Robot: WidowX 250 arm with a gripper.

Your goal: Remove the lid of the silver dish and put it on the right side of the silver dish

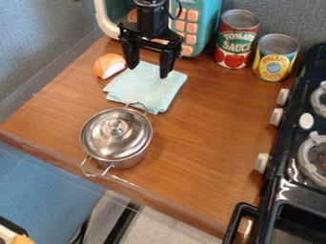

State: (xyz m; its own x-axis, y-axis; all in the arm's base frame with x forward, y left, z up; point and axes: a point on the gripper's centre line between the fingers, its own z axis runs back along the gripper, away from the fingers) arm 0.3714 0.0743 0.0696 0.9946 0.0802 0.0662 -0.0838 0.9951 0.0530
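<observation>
We see lid (105, 142) seated on silver dish (133, 161), near edge of counter (200, 147). Our pincer (148, 72) hangs above cloth (141, 92), fingers spread, empty. Nothing done, we judge; left for us: grasp, lift, set lid down right of dish.

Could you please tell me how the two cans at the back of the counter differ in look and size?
The tomato sauce can has a green, white and red label, while the shorter can has a yellow and blue one. The tomato sauce can stands farther from the stove; the shorter can stands nearer to it. Both are upright, with silvery tops.
</observation>
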